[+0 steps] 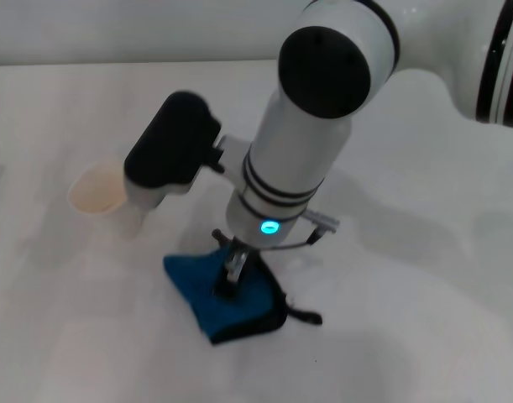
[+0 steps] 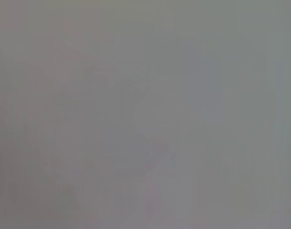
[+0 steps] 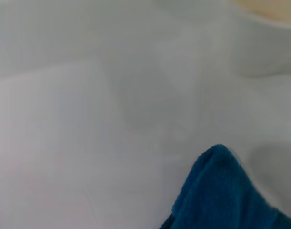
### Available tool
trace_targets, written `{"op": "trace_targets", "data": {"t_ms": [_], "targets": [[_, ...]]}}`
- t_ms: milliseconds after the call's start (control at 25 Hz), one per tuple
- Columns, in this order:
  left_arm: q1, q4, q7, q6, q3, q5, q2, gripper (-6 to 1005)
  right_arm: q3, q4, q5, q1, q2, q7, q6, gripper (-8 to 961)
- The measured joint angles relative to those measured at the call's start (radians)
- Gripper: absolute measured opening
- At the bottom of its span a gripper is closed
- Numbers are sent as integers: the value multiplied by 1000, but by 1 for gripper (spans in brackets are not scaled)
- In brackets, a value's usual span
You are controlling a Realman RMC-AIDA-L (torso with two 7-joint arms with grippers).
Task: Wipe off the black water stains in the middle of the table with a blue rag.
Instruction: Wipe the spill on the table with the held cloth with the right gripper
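Observation:
The blue rag (image 1: 227,298) lies bunched on the white table (image 1: 424,336) near the middle front, its black loop tab pointing right. My right gripper (image 1: 232,273) reaches straight down from the upper right and is shut on the rag's top, pressing it against the table. In the right wrist view a corner of the blue rag (image 3: 221,191) shows against the table (image 3: 88,143). No black water stains show in any view; the spot under the rag and arm is hidden. The left wrist view is a blank grey field, and the left gripper is out of view.
A white paper cup (image 1: 96,191) stands left of the arm, behind the rag; its rim (image 3: 264,19) also shows in the right wrist view. The right arm's black wrist housing (image 1: 174,141) hangs just above the cup.

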Motion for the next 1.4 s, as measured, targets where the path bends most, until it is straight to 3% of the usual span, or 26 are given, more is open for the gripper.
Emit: {"op": "trace_targets", "data": {"t_ms": [240,480,720,880,1120,1400], "targets": [[0,0,1,0,0,0,0,876,-33,7,61,17,0,-27,-42,63],[1,-5,2,0,0,0,2,875,-32,147,59,43,0,-31,-146,63],[7,-10,2,-3,0,0,2,875,-22,220,-2,55,0,-20,-159,63],[6,-12,2,-10,0,-4,4,875,-23,200,-3,53,0,-18,-150,63],[-2,-13,2,-12,0,-6,5,876,-51,70,61,44,0,-39,-138,63],[-7,-12,2,-8,0,-4,2,875,-135,73,156,73,0,-46,-124,63]]}}
